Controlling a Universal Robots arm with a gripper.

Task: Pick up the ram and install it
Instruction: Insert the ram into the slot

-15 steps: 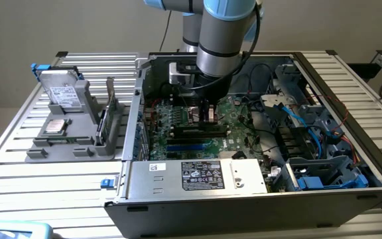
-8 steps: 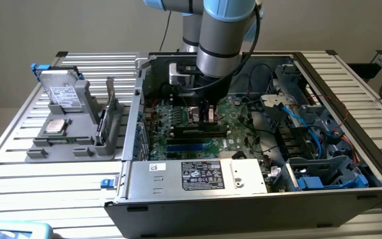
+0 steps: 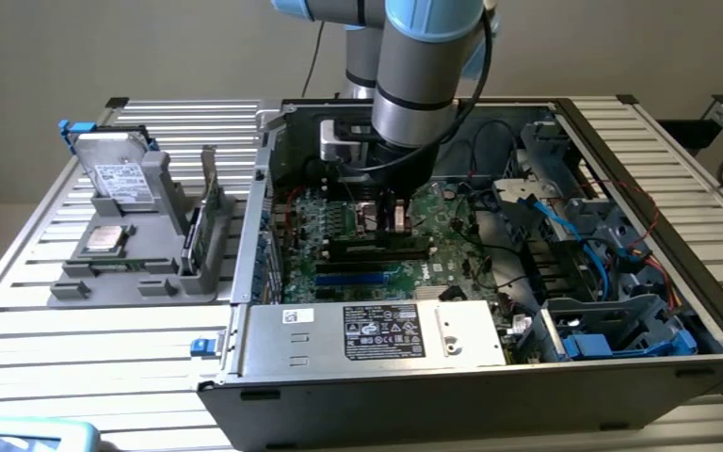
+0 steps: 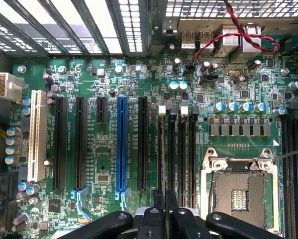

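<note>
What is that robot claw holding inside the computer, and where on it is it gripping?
Seemingly the ram, seen edge-on: the gripper pinches its two flat sides, just above the memory slots.

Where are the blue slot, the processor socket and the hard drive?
blue slot (image 4: pixel 121 144): wrist view, mid-length.
processor socket (image 4: pixel 241 193): wrist view, centre contact field.
hard drive (image 3: pixel 120 179): exterior view, its label.

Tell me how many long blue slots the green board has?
1. The long blue plastic slot sits between black slots on the green circuit board; others may be hidden.
</note>
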